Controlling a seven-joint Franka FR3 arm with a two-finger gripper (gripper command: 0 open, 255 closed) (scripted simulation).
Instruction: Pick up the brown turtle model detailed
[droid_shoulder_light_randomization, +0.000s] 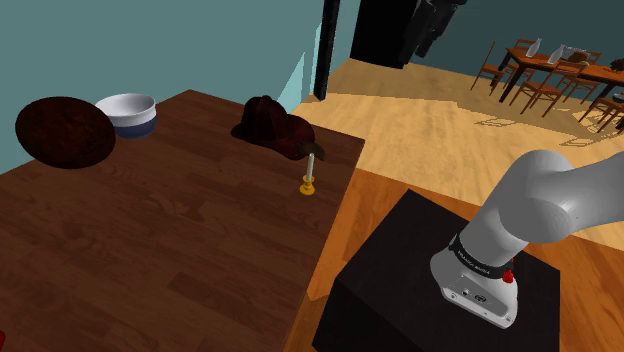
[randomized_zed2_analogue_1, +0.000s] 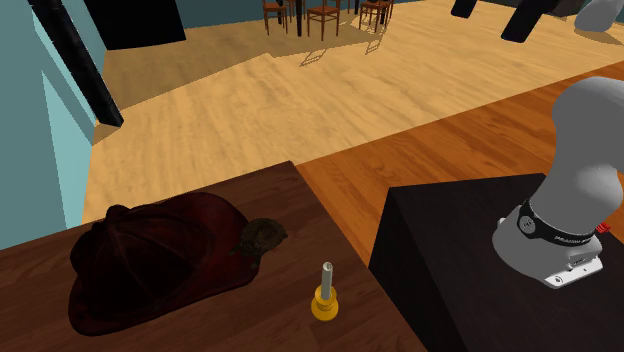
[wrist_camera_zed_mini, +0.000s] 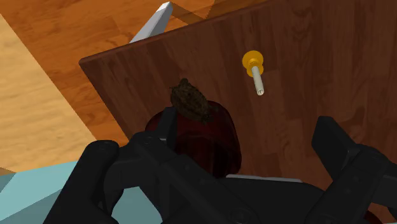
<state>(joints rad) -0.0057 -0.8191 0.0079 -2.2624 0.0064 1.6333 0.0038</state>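
The pincer (wrist_camera_zed_mini: 248, 125) is seen in the wrist view with its two black fingers set well apart and nothing between them; it is held above the table (droid_shoulder_light_randomization: 150, 250), looking down. The turtle (wrist_camera_zed_mini: 191, 100) is found on the brim of the dark red hat (wrist_camera_zed_mini: 219, 130), resting against it, near the table's edge on the stand's (droid_shoulder_light_randomization: 420, 280) side. It lies just ahead of one finger, not in the gap.

The step in hand is judged to be the approach: no grasp has been made. For the next move, the pincer would need to be shifted sideways until the turtle is centred between the fingers, then lowered onto it.

Room is limited on one side by the hat's crown, so one finger would have to be set down close to it or on the brim. The yellow candlestick (wrist_camera_zed_mini: 254, 69) stands apart from the turtle, and little hindrance is expected from it. Beyond the table's edge the robot's stand is seen as well as floor, so that side is not wholly free for the arm.
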